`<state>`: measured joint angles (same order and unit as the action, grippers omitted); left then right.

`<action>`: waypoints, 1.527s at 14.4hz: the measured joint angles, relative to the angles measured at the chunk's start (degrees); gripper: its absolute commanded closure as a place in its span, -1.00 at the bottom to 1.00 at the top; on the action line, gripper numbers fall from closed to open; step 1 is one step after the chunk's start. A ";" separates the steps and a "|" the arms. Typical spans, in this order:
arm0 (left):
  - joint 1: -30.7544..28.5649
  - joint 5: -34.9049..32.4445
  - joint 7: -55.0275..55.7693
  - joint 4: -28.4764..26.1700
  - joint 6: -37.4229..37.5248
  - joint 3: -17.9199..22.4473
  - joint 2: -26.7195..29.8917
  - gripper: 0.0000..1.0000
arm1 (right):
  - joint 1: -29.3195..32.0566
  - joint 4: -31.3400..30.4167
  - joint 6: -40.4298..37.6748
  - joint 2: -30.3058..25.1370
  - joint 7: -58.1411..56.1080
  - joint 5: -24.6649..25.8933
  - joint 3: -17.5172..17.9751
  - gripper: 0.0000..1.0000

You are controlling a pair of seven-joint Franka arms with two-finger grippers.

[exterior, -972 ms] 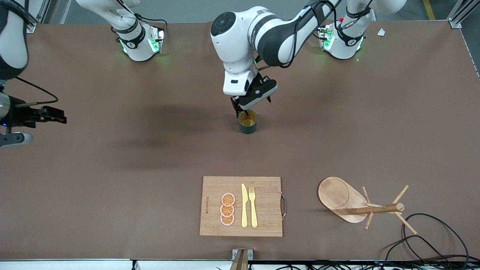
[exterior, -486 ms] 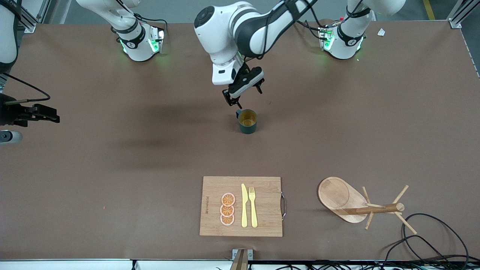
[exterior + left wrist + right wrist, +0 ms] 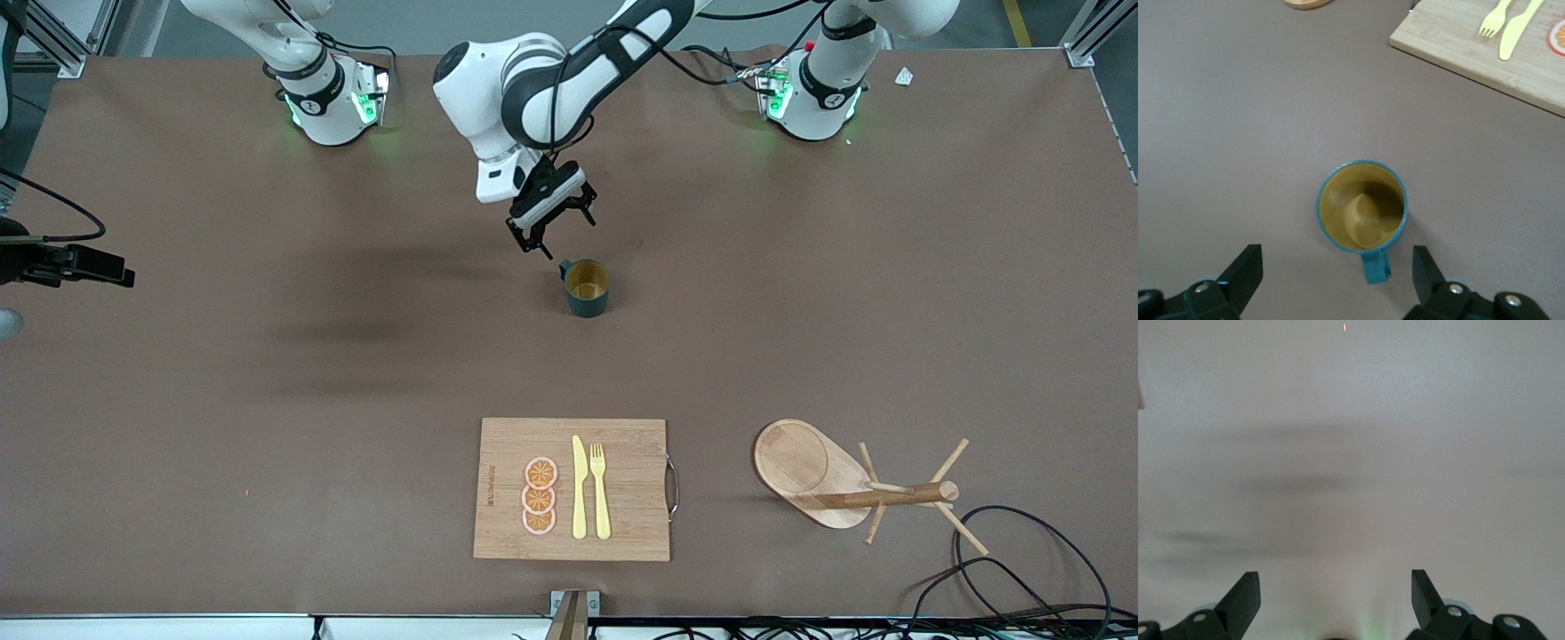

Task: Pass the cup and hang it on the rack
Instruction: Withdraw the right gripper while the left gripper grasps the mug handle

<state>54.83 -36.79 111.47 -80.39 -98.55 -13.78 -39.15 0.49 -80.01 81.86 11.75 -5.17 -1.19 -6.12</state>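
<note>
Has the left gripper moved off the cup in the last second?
Yes. The left gripper, open, has drawn back from the cup toward the robots' bases and the right arm's end; the cup stays upright where it was.

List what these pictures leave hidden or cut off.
- Right gripper: front view's edge cuts off most of its arm.
- Rack: left wrist view shows only its base's edge, cropped.
- Cup: outer wall mostly unseen from above in the left wrist view.

Even overhead light, soft arm shadows on table (image 3: 267, 373), sharp focus
</note>
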 measured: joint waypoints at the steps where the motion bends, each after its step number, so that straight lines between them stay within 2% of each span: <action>1: 0.37 -0.83 1.20 0.45 -0.58 0.02 -1.13 -0.91 | -0.05 0.00 -0.83 -0.61 0.40 -0.06 0.31 -1.00; 4: 1.08 -1.79 7.76 1.08 -3.45 0.04 -3.43 -0.88 | -0.80 -1.07 -2.46 -3.40 2.71 -0.15 1.10 -1.00; 11: 1.89 -4.04 13.84 2.29 -3.96 0.07 -7.83 -0.72 | -0.93 -9.53 -1.90 -12.50 3.21 -0.12 1.16 -1.00; 17: 1.96 -4.42 19.35 3.06 -4.02 0.38 -9.71 -0.56 | -0.93 -10.19 -1.55 -15.61 3.21 0.11 1.14 -1.00; 22: 1.96 -5.21 23.21 3.25 -5.32 0.73 -10.68 -0.28 | -0.91 -10.61 -1.65 -16.71 3.21 0.21 0.97 -1.00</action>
<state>56.79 -42.00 134.68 -77.15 -103.88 -13.05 -49.83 -0.42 -90.62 80.21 -4.96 -1.97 -0.98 -5.15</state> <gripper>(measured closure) 0.278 0.000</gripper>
